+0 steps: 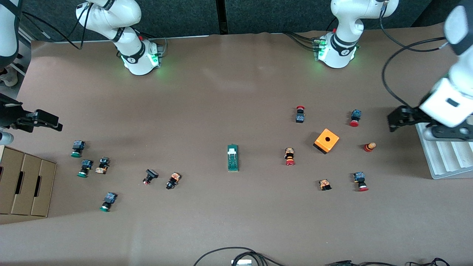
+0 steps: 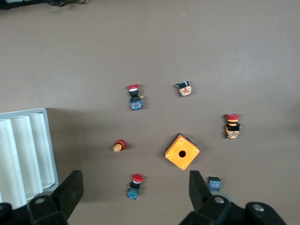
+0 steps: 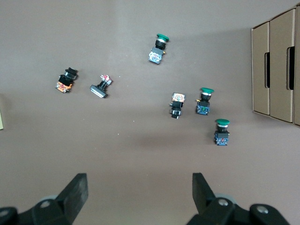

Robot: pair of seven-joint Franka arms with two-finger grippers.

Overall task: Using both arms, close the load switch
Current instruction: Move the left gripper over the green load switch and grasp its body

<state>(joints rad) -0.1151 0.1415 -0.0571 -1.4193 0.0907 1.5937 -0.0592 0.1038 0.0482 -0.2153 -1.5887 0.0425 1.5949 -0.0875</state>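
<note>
Load switch untouched, both arms parked wide.
Front: load switch lies mid-table, well apart from the orange cube; it looks light, rigid, best pinched across its narrow sides. Wrist views: left gripper gapes above the cube; right gripper gapes too.

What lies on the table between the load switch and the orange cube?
In the front view, one red-capped push button lies between the load switch and the orange cube; otherwise bare table.

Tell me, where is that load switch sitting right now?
In the front view, the load switch lies near the middle of the table, untouched, between a black-capped push button toward the right arm's end and a red-capped push button toward the left arm's.
</note>
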